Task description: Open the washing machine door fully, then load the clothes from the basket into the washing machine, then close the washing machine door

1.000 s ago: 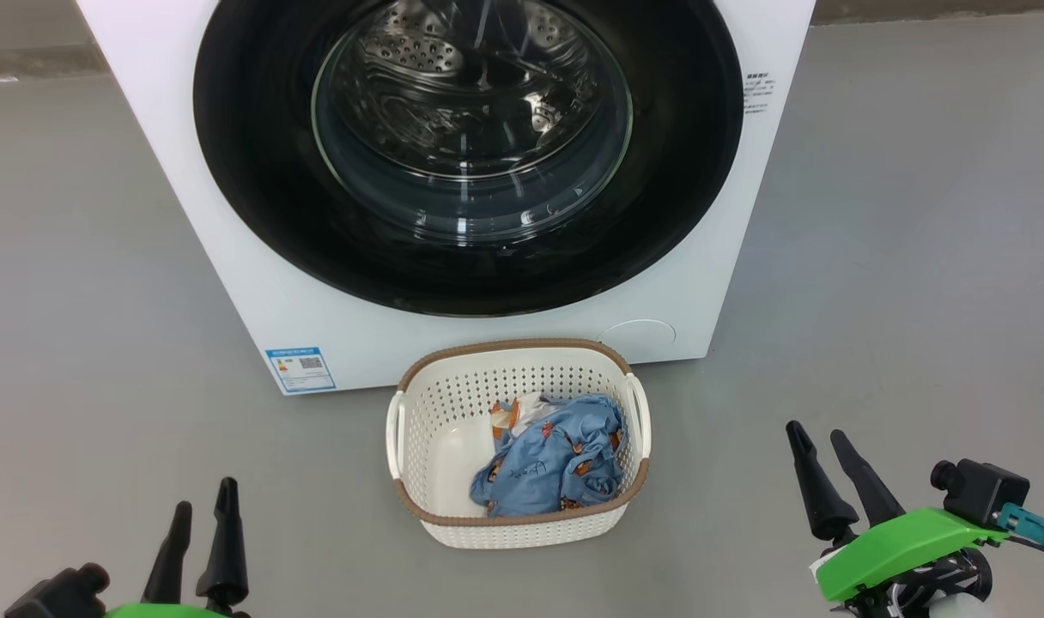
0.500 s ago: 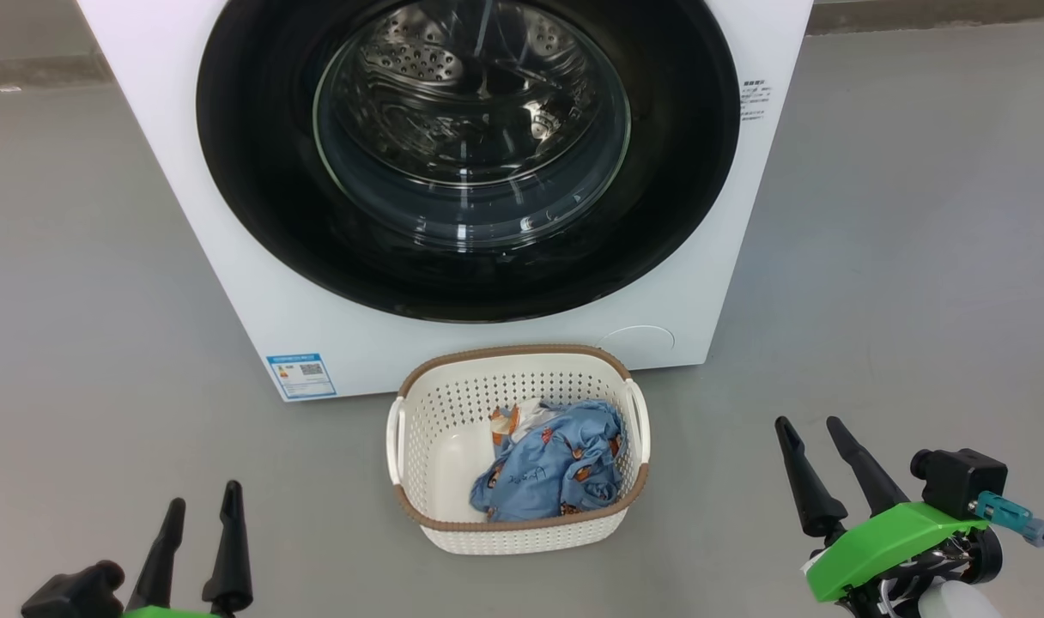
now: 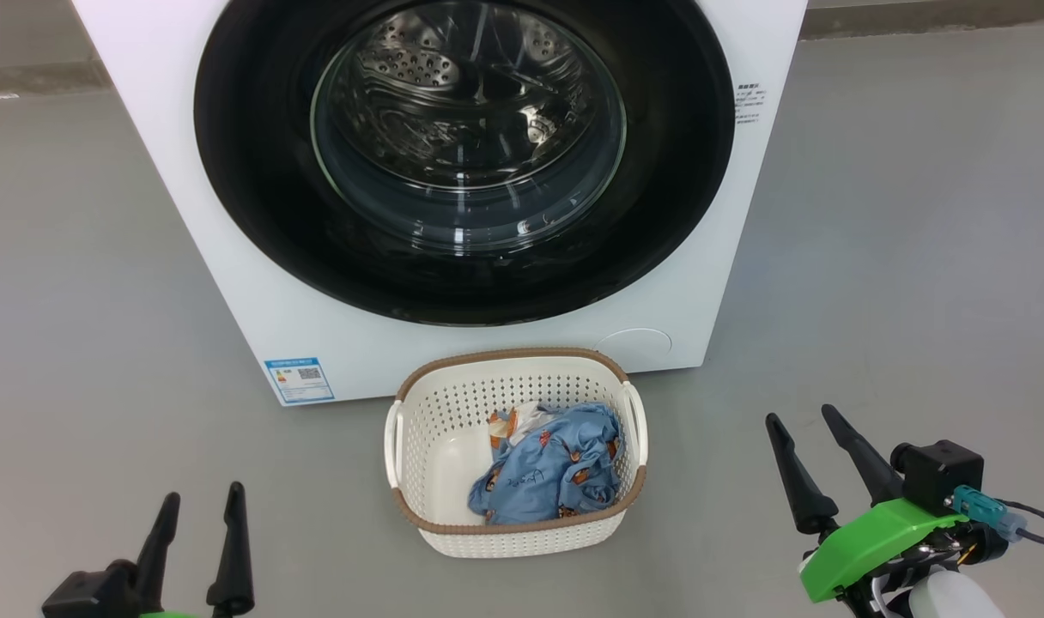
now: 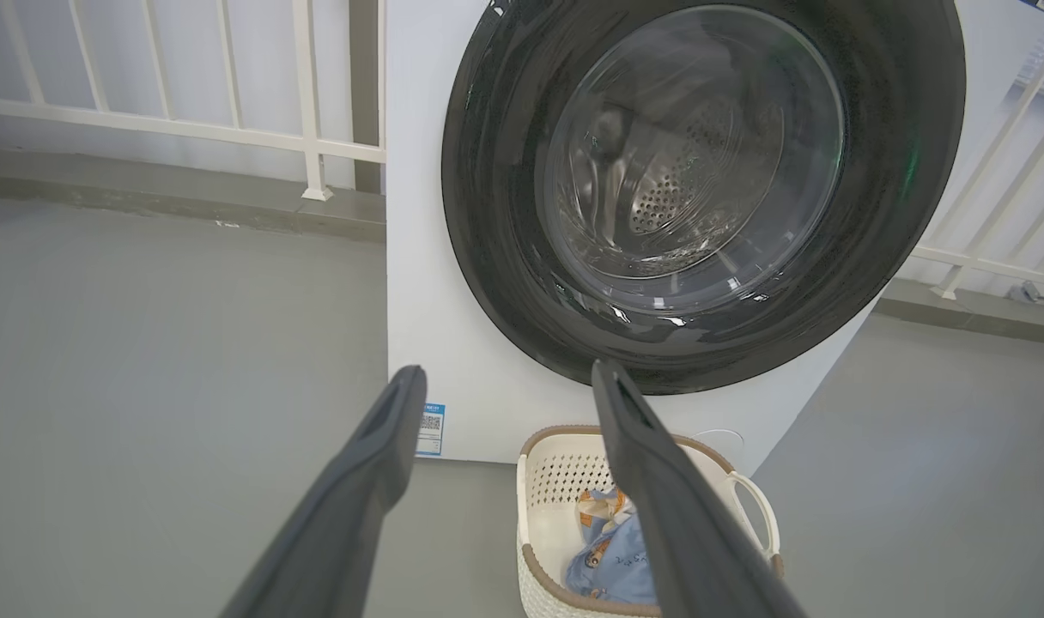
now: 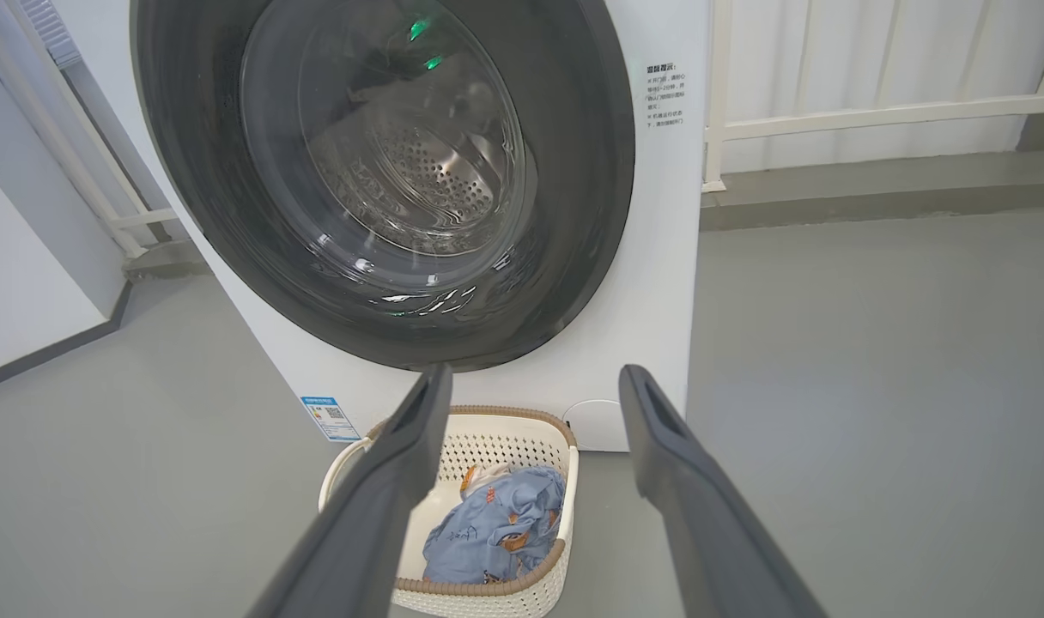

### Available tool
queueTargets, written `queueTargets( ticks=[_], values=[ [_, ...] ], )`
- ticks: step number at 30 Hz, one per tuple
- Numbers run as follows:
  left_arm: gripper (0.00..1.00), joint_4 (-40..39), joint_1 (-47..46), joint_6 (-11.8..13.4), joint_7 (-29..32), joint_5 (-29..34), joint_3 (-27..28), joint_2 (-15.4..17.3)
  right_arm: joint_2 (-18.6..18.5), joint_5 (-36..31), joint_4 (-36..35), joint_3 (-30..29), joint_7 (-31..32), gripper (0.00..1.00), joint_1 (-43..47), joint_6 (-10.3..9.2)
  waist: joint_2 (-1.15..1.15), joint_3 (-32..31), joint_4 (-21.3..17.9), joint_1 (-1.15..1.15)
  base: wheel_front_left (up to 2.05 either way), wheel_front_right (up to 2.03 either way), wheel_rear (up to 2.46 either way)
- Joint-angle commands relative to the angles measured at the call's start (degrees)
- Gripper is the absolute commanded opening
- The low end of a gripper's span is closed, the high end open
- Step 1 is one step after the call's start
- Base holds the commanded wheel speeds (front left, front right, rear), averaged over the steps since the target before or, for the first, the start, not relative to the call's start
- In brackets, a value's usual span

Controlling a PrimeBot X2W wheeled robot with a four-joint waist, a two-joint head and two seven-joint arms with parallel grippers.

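Note:
The white washing machine [image 3: 230, 300] stands in front of me, and its door [image 3: 676, 172], a black rim around a clear glass bowl, lies flat against the front. On the floor before it sits the cream basket [image 3: 419, 481] with the light-blue clothes [image 3: 548, 468] heaped in its right half. My left gripper [image 3: 203, 493] is open at the lower left, well short of the basket. Lower right, my right gripper [image 3: 801, 415] is open too, with nothing in it. The left wrist view looks between the left gripper [image 4: 506, 371] at the door [image 4: 488, 172] and basket [image 4: 548, 481]. The right gripper [image 5: 537, 371] frames the clothes [image 5: 496, 532].
Grey floor spreads on both sides of the machine. A blue label sticker [image 3: 299, 379] and a round cap [image 3: 634, 343] sit low on its front. A white railing [image 4: 230, 129] on a low kerb runs behind the machine, and a white wall [image 5: 24, 292] stands to one side.
The head camera has shifted slightly, so the machine and basket sit a little lower. My right gripper has drifted a little left and forward. Both grippers remain open.

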Motion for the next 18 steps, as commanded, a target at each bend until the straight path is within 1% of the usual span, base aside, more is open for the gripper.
queueTargets(
  ticks=[1, 9, 18],
  values=[
    [1.00, -1.6, -1.0, -0.4, -1.1, 2.6, 1.9, 1.0, -0.8, -2.5, -1.1, 1.2, -1.1, 1.00, -2.6, -0.05, 0.00, 0.0, 0.0, 0.00, 0.00, 0.00, 0.00],
    [1.00, -1.9, -1.0, -0.4, -2.2, 7.4, 2.5, 0.9, -0.7, -7.7, -1.2, 0.4, -2.3, 1.00, -3.0, -0.05, 0.00, 0.0, 0.0, 0.00, 0.00, 0.00, 0.00],
    [1.00, -2.4, -1.0, 0.2, -3.7, 13.6, 4.1, 0.6, 0.3, -14.3, -1.8, -2.4, -3.8, 1.00, -3.4, -0.05, 0.00, 0.2, -0.1, 0.00, 0.00, 0.00, 0.00]
  ],
)
